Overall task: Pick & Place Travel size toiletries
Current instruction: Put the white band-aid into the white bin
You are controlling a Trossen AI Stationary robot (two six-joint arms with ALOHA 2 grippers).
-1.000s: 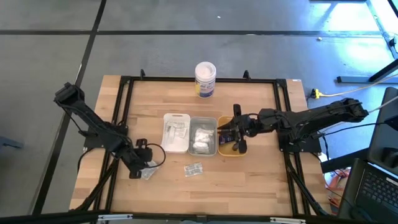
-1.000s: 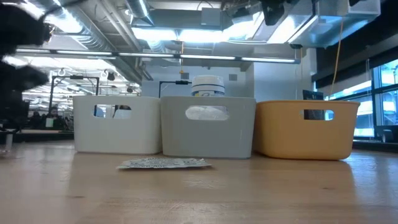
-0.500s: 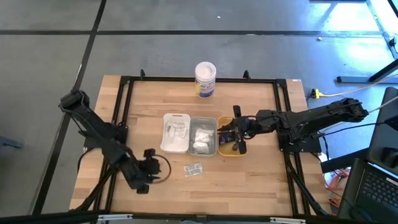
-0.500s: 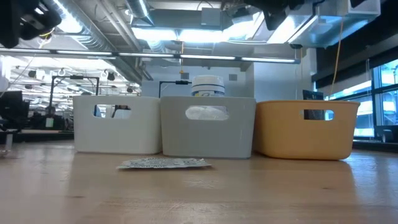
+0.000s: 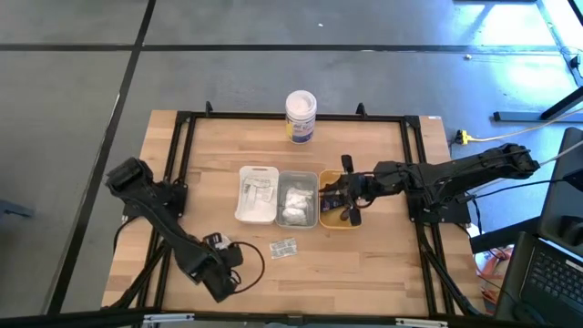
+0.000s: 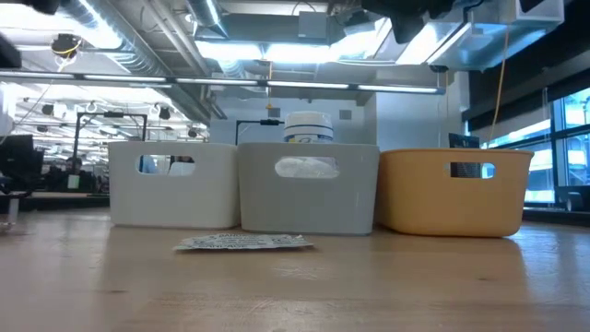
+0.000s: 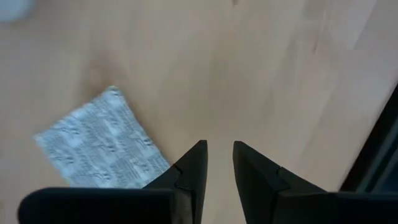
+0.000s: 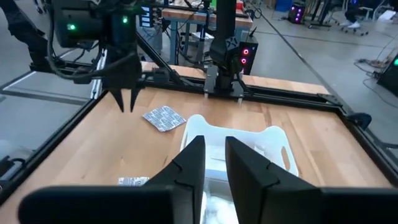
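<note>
Two flat printed sachets lie flat on the wooden table. One sachet [image 5: 284, 247] [image 6: 242, 242] lies in front of the grey tray [image 5: 297, 199]. The other sachet [image 7: 102, 146] [image 8: 163, 118] lies farther left, beside my left gripper [image 7: 219, 152] [image 8: 125, 102]. That gripper hangs above the table pointing down, narrowly open, with nothing between its fingers. My right gripper [image 5: 330, 196] [image 8: 212, 152] hovers over the orange tray [image 5: 339, 219], pointing toward the table's left. It is narrowly open, and nothing shows between its fingers.
The white tray [image 5: 258, 193] holds clear sachets and the grey tray holds white wrapped bundles. White, grey and orange trays stand side by side at the table's middle. A tall white tub [image 5: 301, 114] stands at the far edge. A black frame rail [image 5: 291, 117] borders the table.
My left gripper has gone toward the table's near edge and a little right, rising out of the low view and rolling about its own line. The sachet beside it stays on the table. The sachet in front of the grey tray has not moved.
</note>
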